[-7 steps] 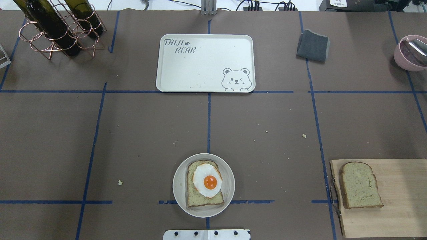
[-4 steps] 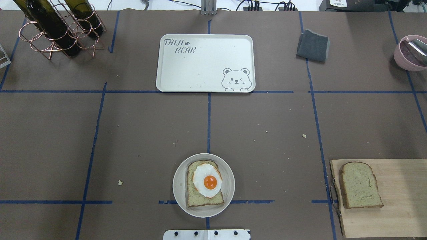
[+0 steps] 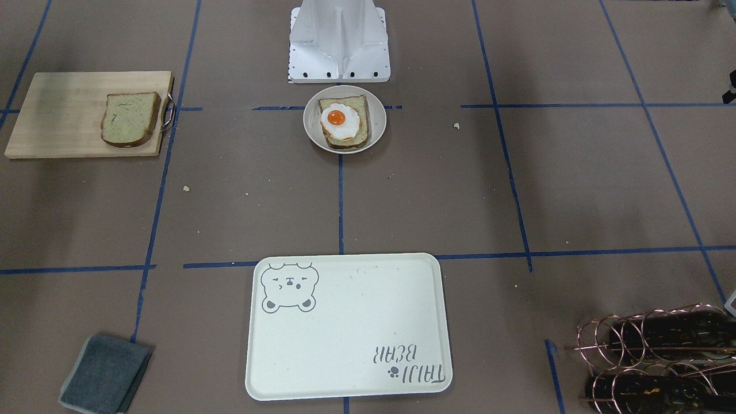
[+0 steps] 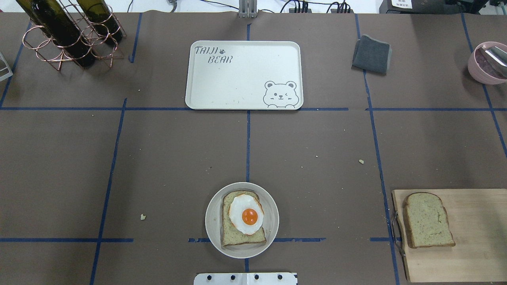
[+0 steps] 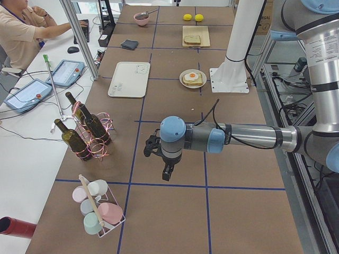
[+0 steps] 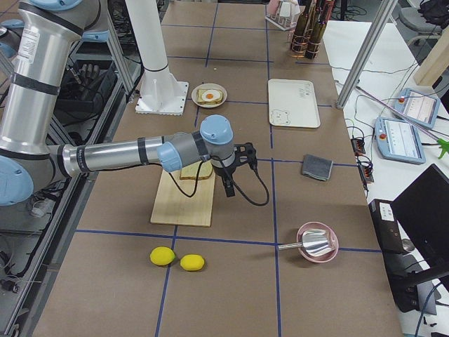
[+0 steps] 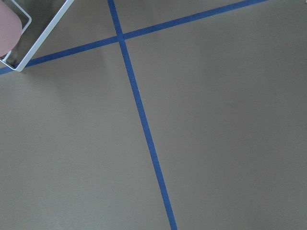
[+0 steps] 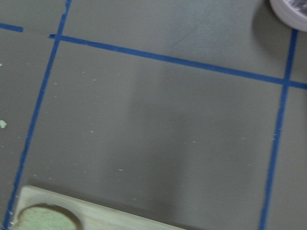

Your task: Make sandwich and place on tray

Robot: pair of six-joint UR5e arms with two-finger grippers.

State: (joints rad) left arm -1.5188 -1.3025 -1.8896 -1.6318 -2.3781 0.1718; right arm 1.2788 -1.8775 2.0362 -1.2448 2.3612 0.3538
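Nothing on the table has moved since a second ago: the egg [image 4: 246,213] sits on one bread slice [image 4: 234,236] on the round plate [image 4: 212,221], and the other slice [image 4: 427,219] lies on the wooden board [image 4: 475,237], both well apart from the tray [image 4: 241,71]. The left end effector [image 5: 166,173] and right end effector [image 6: 228,188] hang above the table [image 4: 158,158]; I cannot tell if either is open or closed

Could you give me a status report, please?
Left gripper, right gripper: off the food, open or shut unclear. Egg on bread slice, on plate; second slice on cutting board. Tray holds no sandwich yet.
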